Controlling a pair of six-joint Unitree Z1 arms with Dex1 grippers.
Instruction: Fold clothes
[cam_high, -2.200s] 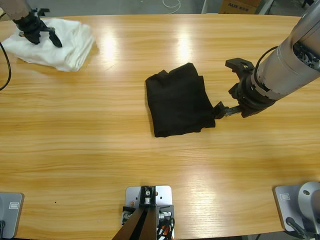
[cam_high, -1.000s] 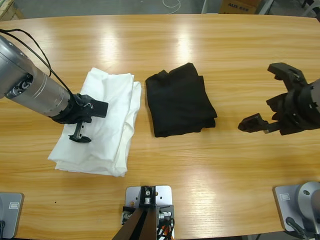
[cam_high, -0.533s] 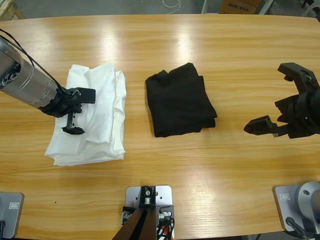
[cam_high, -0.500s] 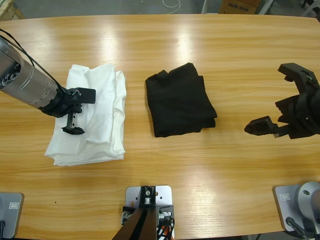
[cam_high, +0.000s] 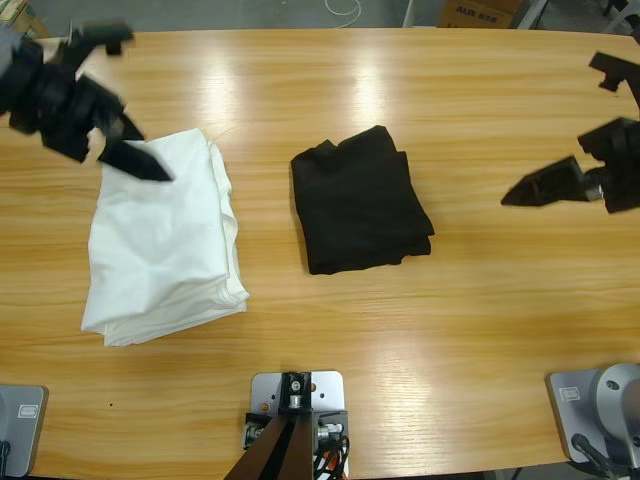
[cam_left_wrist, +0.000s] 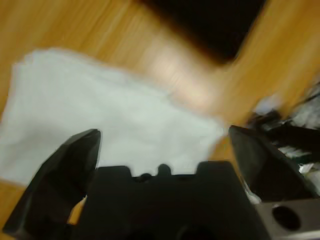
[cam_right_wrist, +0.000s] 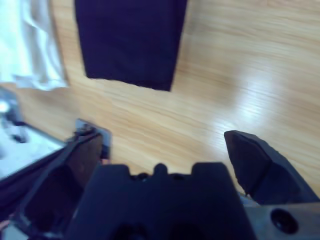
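Long wooden table (cam_high: 400, 330) under bright overhead light.
Glare streaks its far half; beyond its far edge lie grey floor (cam_high: 250, 14), a white cable (cam_high: 343, 10) and a cardboard box (cam_high: 478, 12).

Not much to read here tbh. The only lettering is on the orange-brown cardboard box (cam_high: 478, 12) poking in at the top edge of the high view, right of middle: dark blocky capitals, cut off by the frame, too partial to make out. The folded black shirt (cam_high: 358, 200) shows no lettering from any view.
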